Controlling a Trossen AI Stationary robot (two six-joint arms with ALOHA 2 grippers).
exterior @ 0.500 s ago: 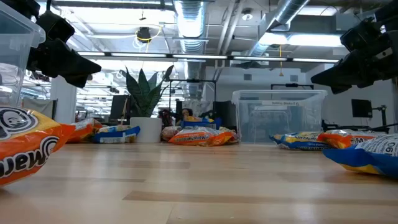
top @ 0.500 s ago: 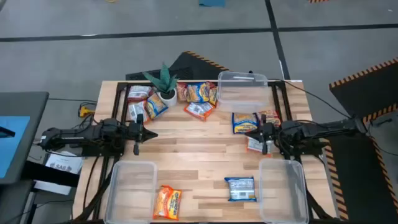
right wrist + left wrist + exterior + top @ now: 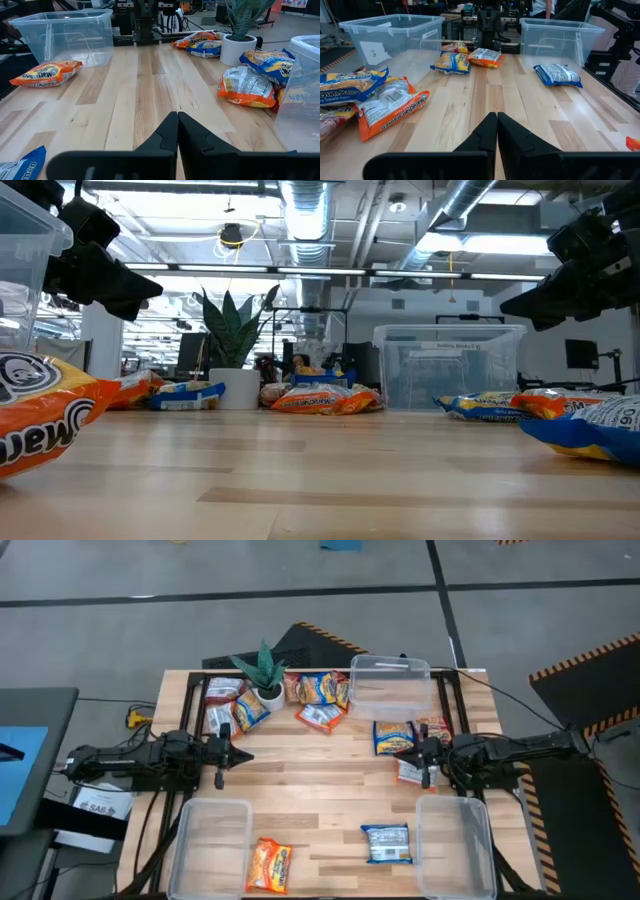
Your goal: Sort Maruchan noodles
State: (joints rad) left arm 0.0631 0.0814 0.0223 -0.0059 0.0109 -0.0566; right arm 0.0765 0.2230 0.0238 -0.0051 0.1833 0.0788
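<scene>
Hovering over the wooden desk (image 3: 320, 780) with fingers clenched and nothing held, our left hand (image 3: 243, 755) waits at the left side and our right hand (image 3: 400, 754) at the right, beside three ramen packets. Most Maruchan noodles (image 3: 322, 690) lie along the far edge near the potted plant (image 3: 264, 672) and a clear bin (image 3: 390, 688). One orange packet (image 3: 269, 866) and one blue packet (image 3: 387, 843) lie between the two near bins (image 3: 210, 845).

Pale wood-plank table (image 3: 330, 775), black arms. By its near edge an orange-yellow Maruchan packet (image 3: 268, 866) and a blue packet with white label (image 3: 387, 843). Clear bins (image 3: 211, 840) at three corners. Green spiky plant (image 3: 262, 665) in a white pot (image 3: 269, 693) near the far edge, among orange, blue-yellow and red-white packets (image 3: 322, 690)
</scene>
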